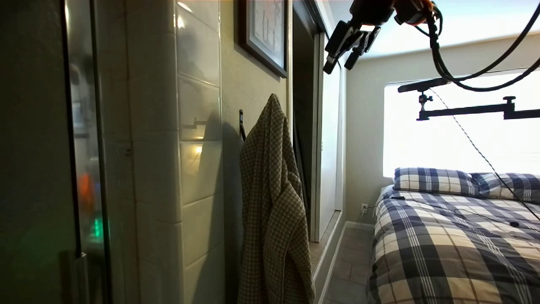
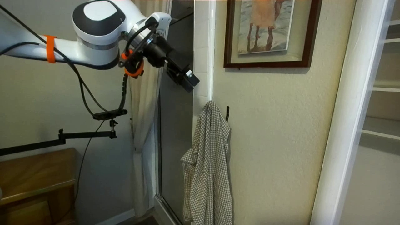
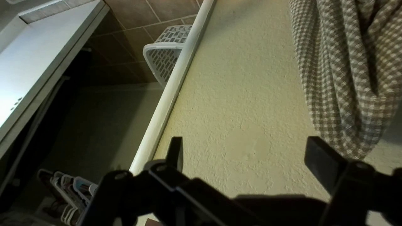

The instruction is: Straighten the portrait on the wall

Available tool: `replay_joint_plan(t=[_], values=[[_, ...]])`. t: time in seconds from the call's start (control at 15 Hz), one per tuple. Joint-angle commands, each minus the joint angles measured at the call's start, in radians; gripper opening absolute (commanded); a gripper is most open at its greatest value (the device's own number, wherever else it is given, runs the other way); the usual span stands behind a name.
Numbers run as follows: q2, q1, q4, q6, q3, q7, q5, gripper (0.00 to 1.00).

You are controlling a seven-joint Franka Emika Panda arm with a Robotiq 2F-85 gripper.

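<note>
1 portrait [image 2: 265, 31] on the wall [image 2: 272, 140], above hook [image 2: 227, 113] and checked cloth [image 2: 209, 165]. End effector [image 3: 246, 153] released, gaping wide in wrist view, clear of portrait in both exterior views.

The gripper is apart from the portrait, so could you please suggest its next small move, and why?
Probably raise the gripper slightly toward the portrait: in an exterior view the gripper's tip appears lower than the portrait's bottom edge, and in the wrist view the open jaws have only wall between them.

Bent arm [image 2: 98, 43], end effector [image 3: 245, 152] downturned, spread
</note>
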Motion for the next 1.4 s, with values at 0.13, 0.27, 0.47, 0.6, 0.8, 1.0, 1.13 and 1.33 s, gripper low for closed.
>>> replay_joint_plan(t=[0.13,0.27,0.47,0.6,0.8,1.0,1.13,1.33], values=[[0.017,0.022,0.023,0.010,-0.018,0.004,0.002,1.00],[0.039,0.018,0.056,0.001,-0.017,0.006,-0.002,1.00],[0.066,0.019,0.103,-0.010,-0.025,0.027,0.027,1.00],[0.093,0.026,0.147,-0.016,-0.032,0.034,0.054,1.00],[0.151,0.035,0.240,-0.031,-0.030,0.046,0.082,1.00],[0.213,0.062,0.335,-0.042,-0.029,0.037,0.127,1.00],[0.252,0.075,0.390,-0.031,-0.026,0.054,0.134,1.00],[0.309,0.100,0.461,0.009,-0.035,0.078,0.157,1.00]])
